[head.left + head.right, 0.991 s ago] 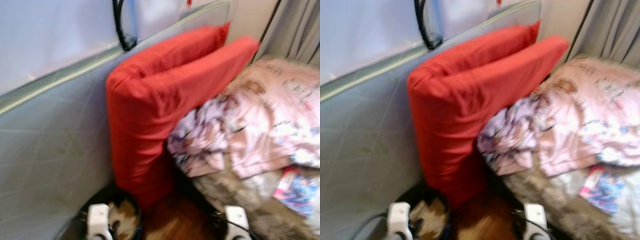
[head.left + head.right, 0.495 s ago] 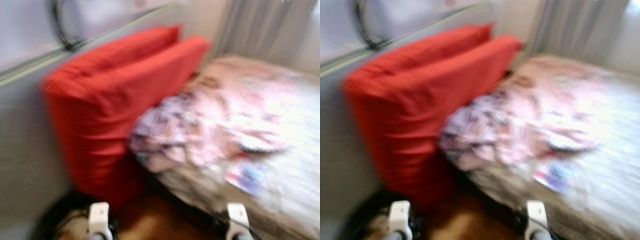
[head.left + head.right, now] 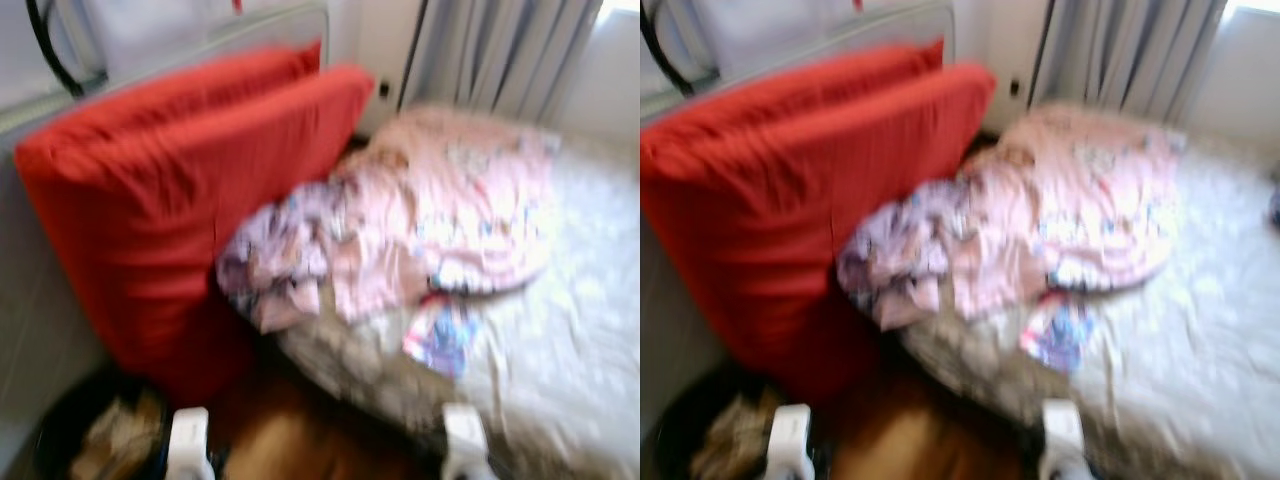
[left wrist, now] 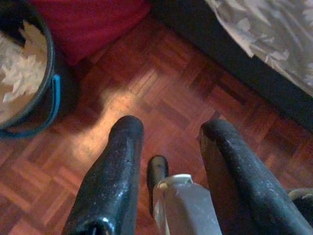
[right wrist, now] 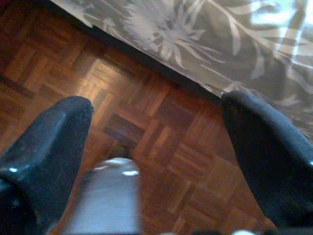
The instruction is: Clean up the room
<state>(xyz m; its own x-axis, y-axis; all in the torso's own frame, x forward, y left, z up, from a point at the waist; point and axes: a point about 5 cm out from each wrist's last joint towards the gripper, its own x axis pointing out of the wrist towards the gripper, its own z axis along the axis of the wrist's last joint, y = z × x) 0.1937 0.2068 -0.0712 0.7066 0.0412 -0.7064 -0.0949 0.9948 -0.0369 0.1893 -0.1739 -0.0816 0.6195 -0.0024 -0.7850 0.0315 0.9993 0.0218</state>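
The view has swung right: the bed (image 3: pixel 560 330) now fills centre frame, pink bedding (image 3: pixel 440 215) heaped beside the red cushion (image 3: pixel 170 190). Left gripper (image 4: pixel 168 142) and right gripper (image 5: pixel 156 132) hang over the floor, fingers spread, empty. Tidying hasn't begun.

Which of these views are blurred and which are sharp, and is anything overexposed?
Left and right eye views: motion-blurred throughout, the red cushion and pink blanket soft-edged; the white bed sheet and window corner wash out. Left wrist view: sharp, a bright patch on the wooden floor. Right wrist view: floor and patterned bedspread sharp, the near fingers soft.
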